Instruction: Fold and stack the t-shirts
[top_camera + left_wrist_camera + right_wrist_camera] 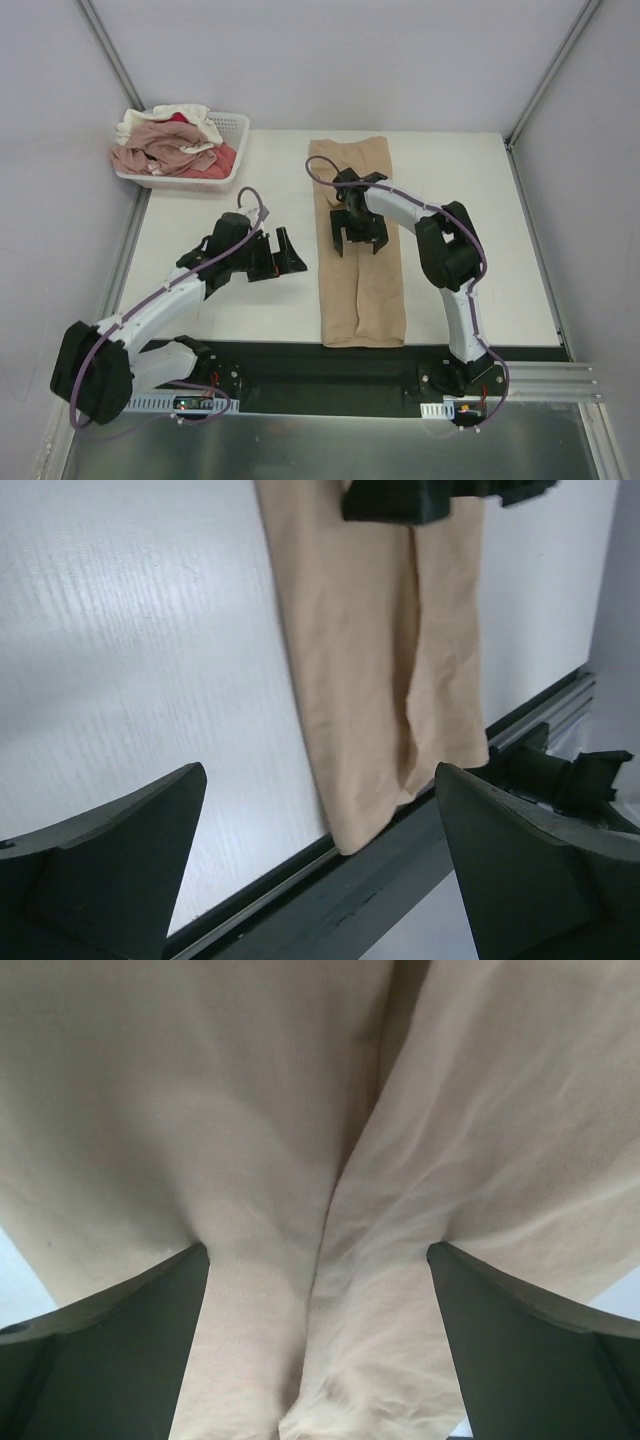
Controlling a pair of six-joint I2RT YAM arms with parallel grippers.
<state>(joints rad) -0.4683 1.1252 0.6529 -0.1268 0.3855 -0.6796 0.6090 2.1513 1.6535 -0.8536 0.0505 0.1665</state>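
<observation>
Item one, tan pair of trousers (362,290): I see it folded into a long strip running from near the far edge of the surface (480,230) to the near edge, slightly right of centre. Right jaws: apart, poised over the strip's middle, either side of its centre crease. Left jaws: apart, over the surface left of the strip, holding nothing. Item two, pink, cream and red t-shirts (170,145): heaped in the white basket (234,126) at the far left corner.

White-shelled arms (160,303); black joints (446,246); purple cables (252,194); matte black wedge-shaped fingers (110,870).
</observation>
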